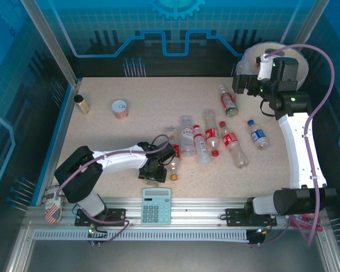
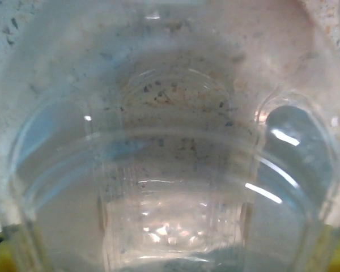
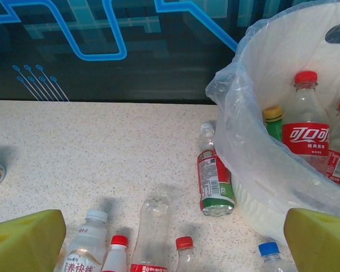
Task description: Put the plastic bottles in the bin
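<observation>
Plastic bottle (image 2: pixel 175 170), clear-walled, lies hard up against the left wrist camera. The left gripper (image 1: pixel 158 168) is down over it on the table (image 1: pixel 113 136), just left of the middle. We cannot tell whether the jaws are clamped on it or merely astride it.

We note the right gripper (image 1: pixel 245 85) hanging at the far right, beside the bin (image 1: pixel 292 54). Its yellow pads (image 3: pixel 28 241) stand wide apart with nothing between them.

Inside the lined bin we count two red-capped cola bottles (image 3: pixel 306 122) and a green bottle with a yellow cap (image 3: pixel 273 122), all upright. A green-labelled bottle (image 3: pixel 215 181) lies on the table just beside the bin's base.

A cluster of loose bottles (image 1: pixel 207 139) lies mid-table, with a blue-labelled bottle (image 1: pixel 258 134) at its right end.

At the far left stand a brown jar (image 1: pixel 81 104) and a tin can (image 1: pixel 120 108). A calculator (image 1: pixel 157 205) rests at the near edge.
</observation>
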